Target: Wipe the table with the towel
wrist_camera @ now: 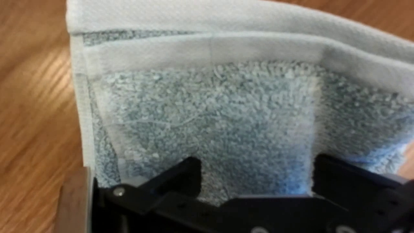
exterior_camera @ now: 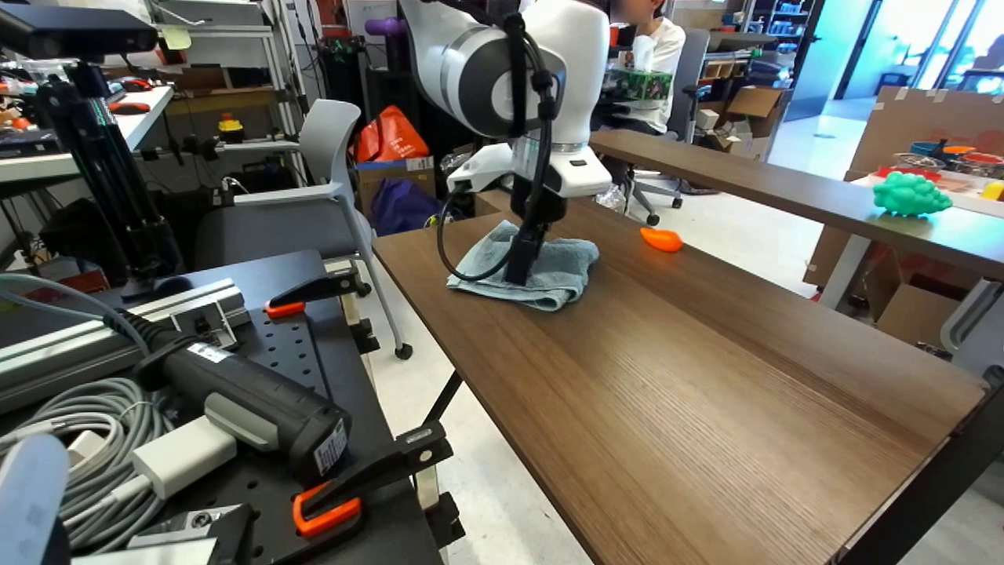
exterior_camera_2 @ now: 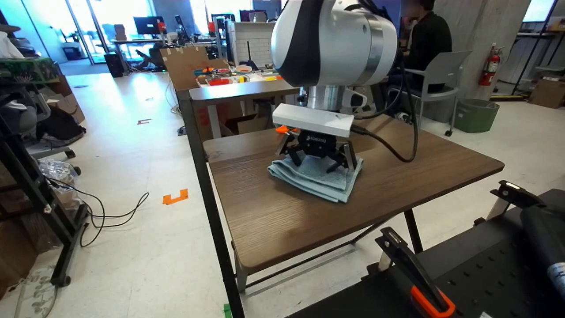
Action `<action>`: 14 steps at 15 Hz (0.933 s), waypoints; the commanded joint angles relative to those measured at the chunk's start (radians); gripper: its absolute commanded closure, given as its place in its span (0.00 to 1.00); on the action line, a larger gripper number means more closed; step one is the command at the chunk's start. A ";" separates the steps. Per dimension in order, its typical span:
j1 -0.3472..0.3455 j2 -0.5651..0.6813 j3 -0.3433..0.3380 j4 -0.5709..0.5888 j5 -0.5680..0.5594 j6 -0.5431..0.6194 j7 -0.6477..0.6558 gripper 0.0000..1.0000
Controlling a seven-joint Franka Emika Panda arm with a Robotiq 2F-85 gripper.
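Towel (exterior_camera_2: 318, 179): lying folded on tabletop (exterior_camera: 667, 384), near one end, directly under claw (wrist_camera: 257, 163). Claw state: spread wide, gripping nothing; pressing on towel. Reads as mid-wipe: in position, apparently, and already wiping. Left to do, likely: keep towel pressed under open claw, sweep it over rest of tabletop.

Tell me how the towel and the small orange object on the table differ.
Colour: the towel is light blue-grey; the orange object is bright orange.
Size: the towel is clearly larger than the orange object.
Form: the towel is soft, folded cloth in layers; the orange object looks smooth and solid.
Position: the towel lies under the open gripper; the orange object lies apart from it.
Both rest on the table.
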 commanded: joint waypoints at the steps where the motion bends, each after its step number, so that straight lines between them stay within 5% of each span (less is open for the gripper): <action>1: 0.021 -0.028 0.026 -0.112 -0.018 0.040 -0.091 0.00; 7: 0.164 0.080 -0.057 0.084 -0.082 0.037 0.039 0.00; 14: 0.103 0.175 -0.085 0.333 -0.047 0.012 0.125 0.00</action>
